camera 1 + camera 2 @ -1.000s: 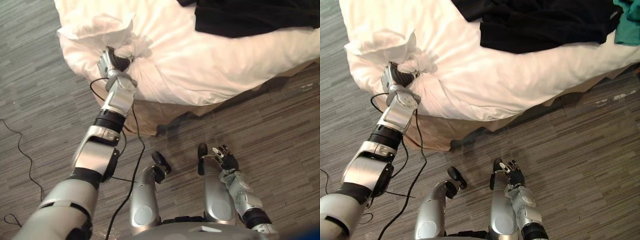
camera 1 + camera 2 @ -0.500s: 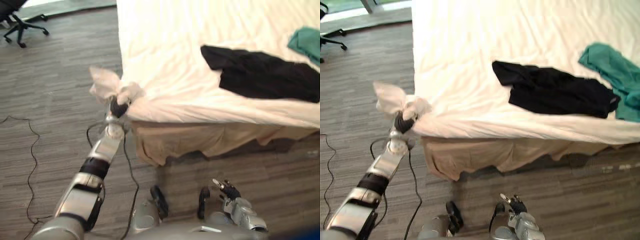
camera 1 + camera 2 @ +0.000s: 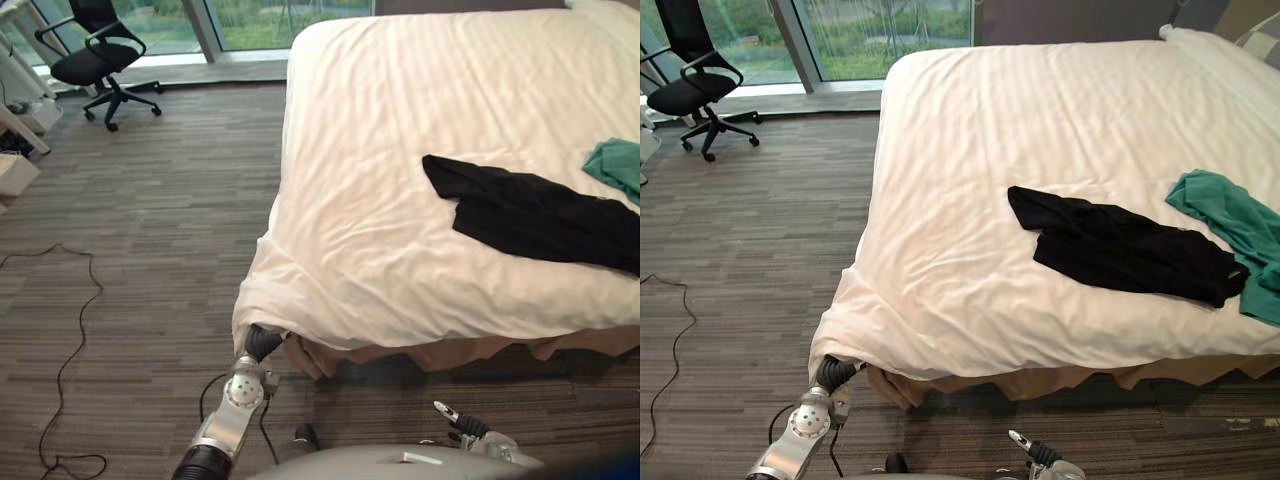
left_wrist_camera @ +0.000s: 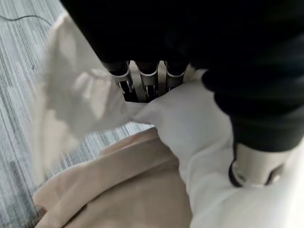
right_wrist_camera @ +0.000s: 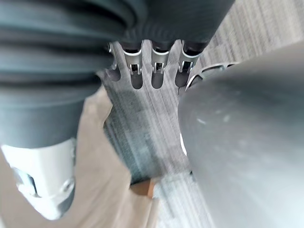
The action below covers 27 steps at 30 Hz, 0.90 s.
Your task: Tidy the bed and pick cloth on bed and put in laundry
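A black garment (image 3: 540,215) lies spread on the white duvet (image 3: 400,180) at the bed's right side. A teal cloth (image 3: 1235,225) sits just right of it at the bed's edge. My left hand (image 3: 262,343) is at the bed's near left corner, tucked under the hanging duvet edge. In the left wrist view white duvet cloth (image 4: 190,123) is pinched in that hand's fingers. My right hand (image 3: 465,425) hangs low over the floor, open and holding nothing, well away from the bed.
A beige bed skirt (image 3: 430,355) hangs below the duvet along the near side. A black office chair (image 3: 95,60) stands far left by the windows. A pillow (image 3: 1215,55) lies at the bed's far right. Wood-look floor (image 3: 130,250) stretches left of the bed.
The camera has tilted up, bringing more of the bed into view. The bunched duvet corner my left hand was gripping is gone; the duvet now hangs smooth over that corner. The right hand stays low.
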Available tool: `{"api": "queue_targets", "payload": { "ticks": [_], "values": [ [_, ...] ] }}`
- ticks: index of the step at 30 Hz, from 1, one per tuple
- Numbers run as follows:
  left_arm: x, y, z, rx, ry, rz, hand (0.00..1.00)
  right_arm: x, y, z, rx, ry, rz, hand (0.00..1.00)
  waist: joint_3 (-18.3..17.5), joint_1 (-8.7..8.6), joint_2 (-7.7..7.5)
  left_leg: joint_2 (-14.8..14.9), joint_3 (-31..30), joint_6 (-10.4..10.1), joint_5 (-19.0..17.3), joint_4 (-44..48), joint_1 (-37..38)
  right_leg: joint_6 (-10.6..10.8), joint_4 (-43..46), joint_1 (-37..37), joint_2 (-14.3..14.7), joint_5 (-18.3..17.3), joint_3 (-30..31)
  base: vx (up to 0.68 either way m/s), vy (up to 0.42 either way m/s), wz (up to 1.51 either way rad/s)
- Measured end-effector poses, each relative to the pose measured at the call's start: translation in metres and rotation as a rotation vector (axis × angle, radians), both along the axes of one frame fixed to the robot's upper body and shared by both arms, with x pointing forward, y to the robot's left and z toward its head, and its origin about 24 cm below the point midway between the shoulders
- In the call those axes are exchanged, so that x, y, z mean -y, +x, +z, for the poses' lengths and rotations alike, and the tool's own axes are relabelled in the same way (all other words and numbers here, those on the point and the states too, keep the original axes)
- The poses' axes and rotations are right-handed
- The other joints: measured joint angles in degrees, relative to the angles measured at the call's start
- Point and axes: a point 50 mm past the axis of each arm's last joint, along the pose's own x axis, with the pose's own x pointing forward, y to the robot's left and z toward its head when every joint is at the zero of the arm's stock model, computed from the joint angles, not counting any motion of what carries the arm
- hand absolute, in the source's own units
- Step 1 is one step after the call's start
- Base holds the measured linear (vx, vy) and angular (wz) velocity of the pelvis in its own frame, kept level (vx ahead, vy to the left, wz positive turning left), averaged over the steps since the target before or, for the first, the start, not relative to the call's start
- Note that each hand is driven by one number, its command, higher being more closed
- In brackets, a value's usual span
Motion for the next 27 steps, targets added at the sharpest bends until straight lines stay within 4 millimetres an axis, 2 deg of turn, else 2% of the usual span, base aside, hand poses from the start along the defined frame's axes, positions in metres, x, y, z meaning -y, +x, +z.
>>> {"api": "queue_targets", "payload": {
  "ticks": [2, 4, 6, 7, 9, 12, 15, 17, 21, 27],
  "values": [
    [-0.005, -0.007, -0.009, -0.036, -0.015, 0.057, 0.0, 0.0, -0.002, -0.001, 0.001, 0.009, -0.003, 0.0, -0.2, -0.09, -0.22, -0.3, 0.0, 0.0, 0.2, -0.7, 0.8, 0.1, 0.0, 0.3, -0.2, 0.0, 0.0, -0.02, 0.024, -0.09],
    [-0.017, -0.036, -0.036, -0.196, -0.025, 0.173, 0.0, 0.0, -0.004, -0.001, 0.006, 0.022, -0.022, 0.0, -0.1, -0.04, -0.29, -0.6, -0.1, 0.1, 0.2, -0.8, 0.7, 0.3, 0.0, 0.3, -0.5, 0.1, 0.0, 0.0, 0.0, 0.0],
    [-0.033, -0.095, -0.064, -0.442, -0.026, 0.319, 0.0, -0.001, -0.005, -0.002, 0.014, 0.031, -0.042, 0.0, 0.0, 0.09, -0.79, -0.7, -0.2, 0.1, 0.3, -0.8, 0.9, 0.3, -0.2, 0.4, -0.6, 0.1, 0.0, -0.03, 0.007, 0.04],
    [-0.034, -0.109, -0.067, -0.484, -0.035, 0.34, 0.0, -0.001, -0.007, -0.002, 0.013, 0.031, -0.047, 0.0, 0.0, 0.11, -0.98, -0.7, -0.2, 0.1, 0.3, -0.8, 1.1, 0.3, -0.2, 0.4, -0.6, 0.1, 0.0, -0.04, -0.004, 0.03],
    [-0.033, -0.152, -0.075, -0.603, -0.111, 0.391, 0.0, 0.0, -0.013, -0.004, 0.002, 0.026, -0.085, 0.0, 0.0, 0.99, -1.22, -0.9, -0.4, 0.2, 0.3, -1.1, 1.6, 0.4, -0.5, 1.2, -0.7, 0.1, 0.0, -0.04, -0.005, 0.06],
    [-0.034, -0.162, -0.076, -0.644, -0.138, 0.377, 0.0, -0.001, -0.014, -0.004, 0.007, 0.02, -0.123, 0.0, 0.0, 1.65, -1.08, -1.1, -0.5, 0.3, 0.8, -1.2, 1.8, 1.0, -1.4, 2.0, -0.8, 0.0, -0.1, -0.08, -0.009, 0.05],
    [-0.035, -0.162, -0.077, -0.712, -0.095, 0.26, 0.0, -0.004, -0.013, -0.005, 0.024, 0.021, -0.161, 0.0, -0.1, 1.22, -0.49, -0.9, -0.1, 0.3, 1.1, -1.2, 2.1, 1.2, -1.4, 2.0, -0.6, 0.0, 0.3, -0.09, -0.011, -0.09],
    [-0.034, -0.162, -0.078, -0.729, -0.084, 0.242, 0.0, -0.004, -0.015, -0.005, 0.022, 0.013, -0.179, 0.0, -0.8, 0.86, 0.09, -0.8, 0.3, 0.3, 1.1, -1.3, 2.5, 1.3, -1.5, 2.0, -0.6, 0.0, 1.2, -0.06, 0.012, -0.14],
    [-0.029, -0.153, -0.079, -0.637, -0.171, 0.374, 0.0, -0.002, -0.02, -0.005, 0.024, -0.007, -0.297, 0.0, -1.1, 0.43, -0.11, -0.8, 1.5, 0.3, 1.0, -1.2, 2.6, 1.6, -2.2, 1.8, -0.5, 0.6, 2.2, -0.02, 0.023, -0.13],
    [-0.018, -0.142, -0.078, -0.526, -0.304, 0.478, 0.0, -0.005, -0.03, -0.007, -0.002, -0.053, -0.519, 0.0, -1.8, 0.4, -0.96, -0.8, 3.6, 0.1, 0.2, -1.2, 3.3, 1.5, -3.2, 1.8, -0.2, 1.5, 4.2, 0.04, 0.022, -0.18]
  ]
}}
